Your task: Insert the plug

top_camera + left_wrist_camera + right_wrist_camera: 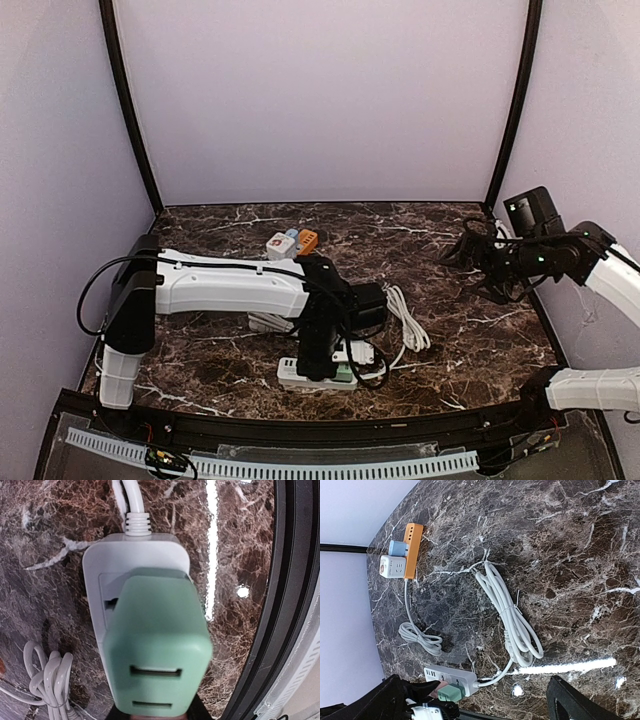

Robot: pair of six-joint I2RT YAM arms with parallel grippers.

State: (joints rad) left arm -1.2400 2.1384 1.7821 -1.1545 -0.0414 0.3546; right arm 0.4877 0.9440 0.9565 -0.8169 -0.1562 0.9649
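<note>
One green plug point(157, 645), clamped in the left claw point(322, 365), sits over the white power strip point(135, 555), perhaps half seated, so a tilted push could jam it, while the right claw point(478, 262) is spread apart.

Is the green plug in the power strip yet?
Cannot tell fully: the green plug covers a socket on the white power strip; prongs hidden.

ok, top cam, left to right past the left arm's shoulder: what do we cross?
white cube adapter → orange power strip → coiled white cable → right tool, open above the table's right side.
</note>
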